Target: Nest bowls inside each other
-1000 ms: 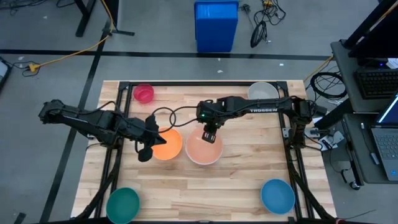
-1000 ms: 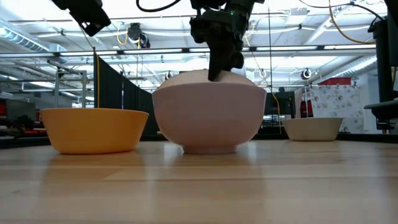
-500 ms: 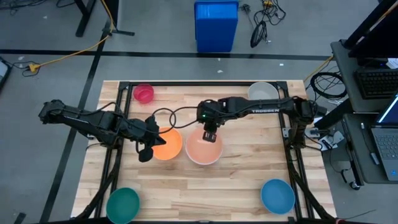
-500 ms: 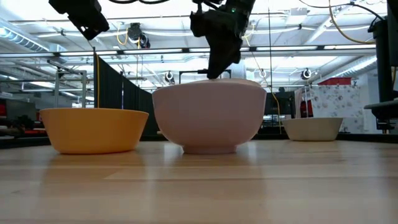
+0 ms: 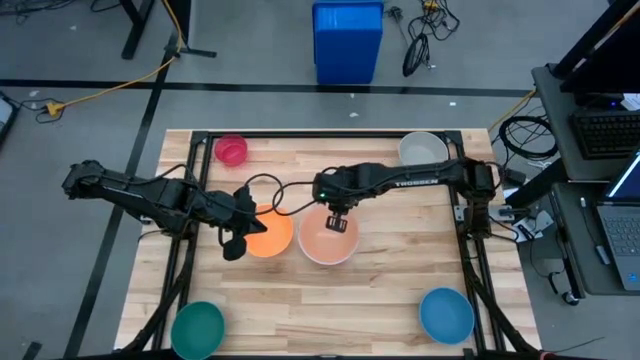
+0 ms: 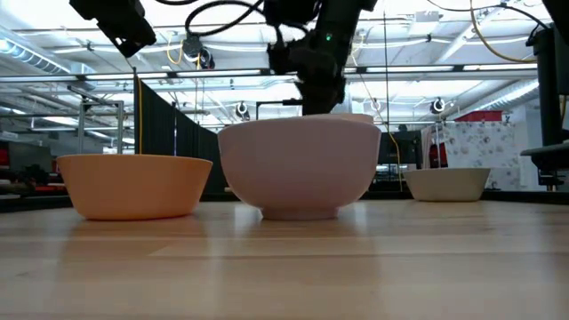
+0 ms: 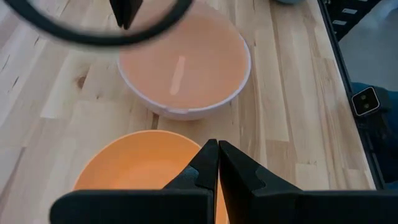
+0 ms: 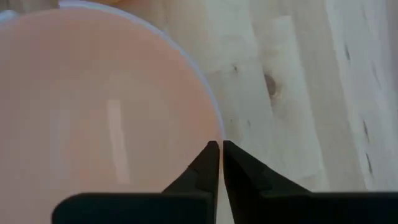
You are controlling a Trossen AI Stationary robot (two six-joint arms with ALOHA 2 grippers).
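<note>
The pale peach bowl (image 5: 328, 240) stands on its base mid-table, with the orange bowl (image 5: 270, 232) just to its left. My right gripper (image 8: 219, 144) points steeply down at the peach bowl's far rim and is shut there. My left gripper (image 7: 217, 144) hangs shut above the orange bowl's left part, touching nothing. Other bowls stand apart on their bases: magenta (image 5: 231, 150) far left, whitish (image 5: 423, 148) far right, teal (image 5: 198, 327) near left, blue (image 5: 446, 314) near right. My right gripper is shut on the far rim (image 8: 217, 132) of the pale peach bowl, which runs in between the two fingertips, one finger inside the bowl and one outside. The fingers come from above, pointing steeply down. The bowl stands upright with its base on the table (image 6: 300, 213).
A dark frame (image 5: 300, 135) runs along the table's far, left and right edges. A tall blue bin (image 5: 347, 40) stands on the floor beyond the far edge. Bare wood (image 5: 320, 310) lies between the teal and blue bowls.
My right gripper sank to the pale peach bowl's far rim and shut there. The bowl has stayed in place. The left arm has kept still.
</note>
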